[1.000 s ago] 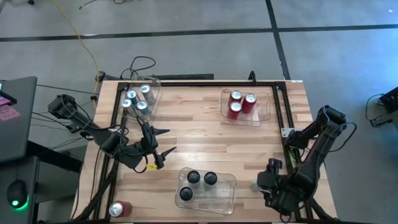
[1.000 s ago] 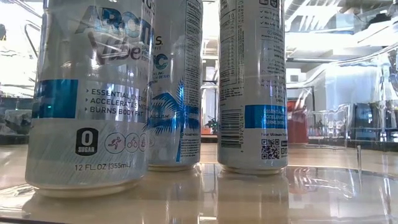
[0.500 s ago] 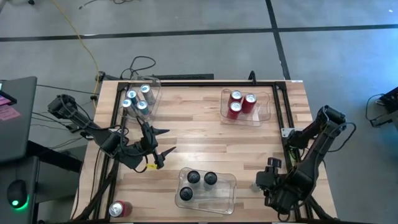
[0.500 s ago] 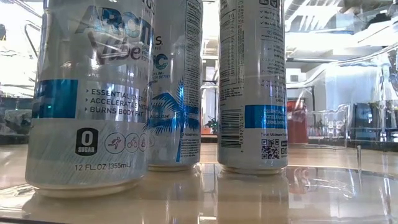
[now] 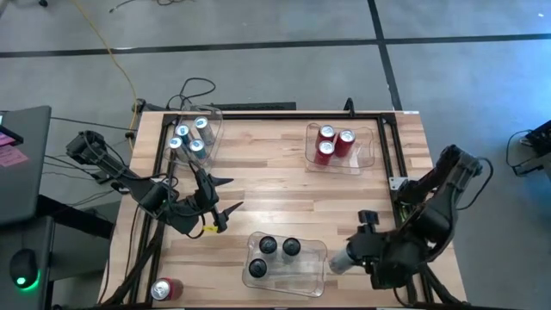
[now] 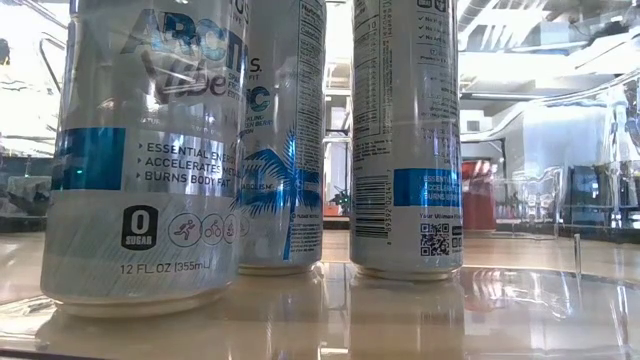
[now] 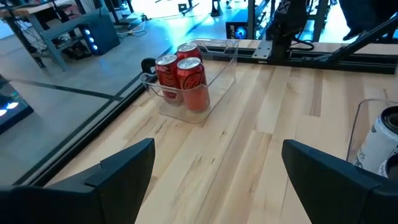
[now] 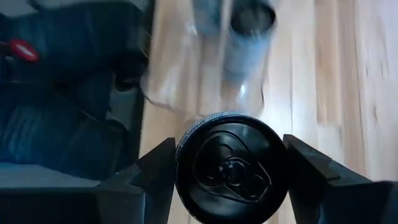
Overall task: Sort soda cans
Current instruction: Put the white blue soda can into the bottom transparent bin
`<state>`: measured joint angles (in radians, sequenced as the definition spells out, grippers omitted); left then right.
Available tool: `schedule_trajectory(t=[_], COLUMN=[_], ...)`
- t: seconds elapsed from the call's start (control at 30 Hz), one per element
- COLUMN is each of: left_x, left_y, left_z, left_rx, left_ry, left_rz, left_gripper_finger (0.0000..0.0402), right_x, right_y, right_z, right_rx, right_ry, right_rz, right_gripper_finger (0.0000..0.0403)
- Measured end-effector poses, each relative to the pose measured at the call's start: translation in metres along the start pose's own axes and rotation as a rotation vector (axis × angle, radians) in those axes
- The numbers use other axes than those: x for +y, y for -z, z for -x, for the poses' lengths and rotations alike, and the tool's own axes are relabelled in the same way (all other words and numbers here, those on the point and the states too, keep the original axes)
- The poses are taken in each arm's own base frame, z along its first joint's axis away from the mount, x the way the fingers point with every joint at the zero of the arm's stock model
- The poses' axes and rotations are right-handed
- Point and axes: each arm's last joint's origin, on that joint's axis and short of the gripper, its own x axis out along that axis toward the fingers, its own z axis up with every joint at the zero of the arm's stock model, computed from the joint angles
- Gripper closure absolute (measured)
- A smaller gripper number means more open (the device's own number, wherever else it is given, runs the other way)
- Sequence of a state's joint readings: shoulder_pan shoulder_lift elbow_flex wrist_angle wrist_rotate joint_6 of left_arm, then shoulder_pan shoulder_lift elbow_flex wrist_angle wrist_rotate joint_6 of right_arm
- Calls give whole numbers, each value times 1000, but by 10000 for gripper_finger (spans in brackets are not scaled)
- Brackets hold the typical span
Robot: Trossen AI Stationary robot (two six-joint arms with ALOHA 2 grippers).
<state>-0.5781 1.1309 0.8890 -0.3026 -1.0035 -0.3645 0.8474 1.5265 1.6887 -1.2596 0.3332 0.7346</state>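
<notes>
Lying sideways in the right end effector (image 5: 355, 255), clamped dark can (image 5: 341, 258), top facing the wrist camera.

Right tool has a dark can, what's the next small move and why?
Probably carry the dark can the short way over the bin of black cans and lower it in. The right tool grips it just beside that bin, which holds three black cans with room for one more.

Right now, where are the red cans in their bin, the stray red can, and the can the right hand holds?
Red cans (image 5: 331, 142), high view, silver tops.
Stray red can (image 5: 166, 289), high view, its side.
Held can (image 8: 231, 167), right wrist view, dark top.
</notes>
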Motion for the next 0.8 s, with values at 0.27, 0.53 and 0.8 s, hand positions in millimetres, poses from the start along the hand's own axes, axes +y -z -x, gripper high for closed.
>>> schedule_trajectory(t=[0.27, 0.53, 0.8], left_x=[0, 2, 3], left_y=[1, 2, 4], left_z=[0, -2, -2], left_rx=[4, 13, 26], left_ry=[-2, -15, -22], left_rz=[-7, 11, 13], left_gripper_finger=[54, 54, 54], right_x=[0, 10, 16], right_y=[-30, -49, -69], right_z=[-10, -67, -117], right_rx=[-153, -119, -138], right_ry=[-43, 10, -66], right_rz=[193, 358, 453], right_gripper_finger=[168, 168, 168])
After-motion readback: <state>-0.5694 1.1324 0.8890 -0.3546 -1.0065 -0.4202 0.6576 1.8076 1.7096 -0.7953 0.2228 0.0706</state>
